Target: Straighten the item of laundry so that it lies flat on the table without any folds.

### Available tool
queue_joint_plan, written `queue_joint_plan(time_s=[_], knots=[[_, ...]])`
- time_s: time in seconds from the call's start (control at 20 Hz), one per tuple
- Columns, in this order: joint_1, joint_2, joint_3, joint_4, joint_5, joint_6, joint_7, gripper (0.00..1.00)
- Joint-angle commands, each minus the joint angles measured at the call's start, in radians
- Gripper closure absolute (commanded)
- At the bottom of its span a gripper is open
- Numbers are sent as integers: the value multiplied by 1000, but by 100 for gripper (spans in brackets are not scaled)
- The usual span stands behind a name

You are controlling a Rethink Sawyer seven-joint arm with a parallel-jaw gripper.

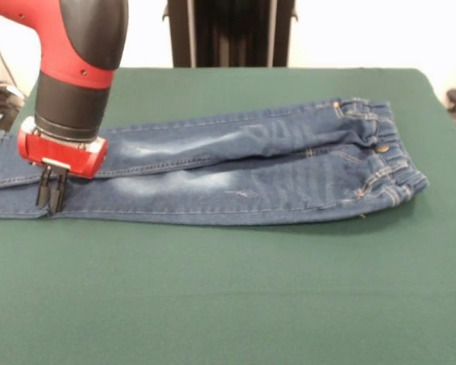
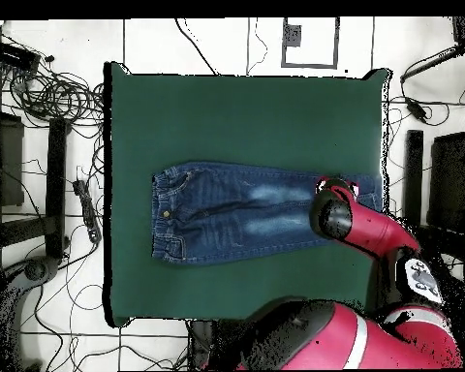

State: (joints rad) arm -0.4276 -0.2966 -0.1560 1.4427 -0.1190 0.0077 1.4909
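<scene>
I have the table (image 1: 228,304) filling most of both views, its dark green top bare except for the laundry. From above, cables and dark equipment lie on the pale floor (image 2: 236,44) around it.

The arm (image 1: 80,68) is the next biggest thing I see — a red and black column coming down at the left of the front view, ending in a red block just over the cloth.

The jeans (image 1: 235,171) lie stretched out lengthwise across the middle of the table, both legs side by side and touching along their inner seam, the faded whitish patches showing on the thighs. The waistband (image 1: 380,152) end sits toward the right in the front view, bunched slightly at the elastic, with the small brass button (image 1: 382,147) visible. The leg ends run out past the left edge of that view.

The gripper (image 1: 53,199) hangs over the lower leg near the cuff end — its two dark fingers (image 1: 43,190) are pressed close together, tips down at the denim. I cannot tell whether any cloth is pinched between them.
</scene>
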Motion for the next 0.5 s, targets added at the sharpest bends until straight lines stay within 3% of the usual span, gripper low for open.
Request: queue_joint_plan(time_s=[0.05,0.5], knots=[[-124,-49,155,80,6,105,131,100],[-122,-39,156,49,14,165,115,100]])
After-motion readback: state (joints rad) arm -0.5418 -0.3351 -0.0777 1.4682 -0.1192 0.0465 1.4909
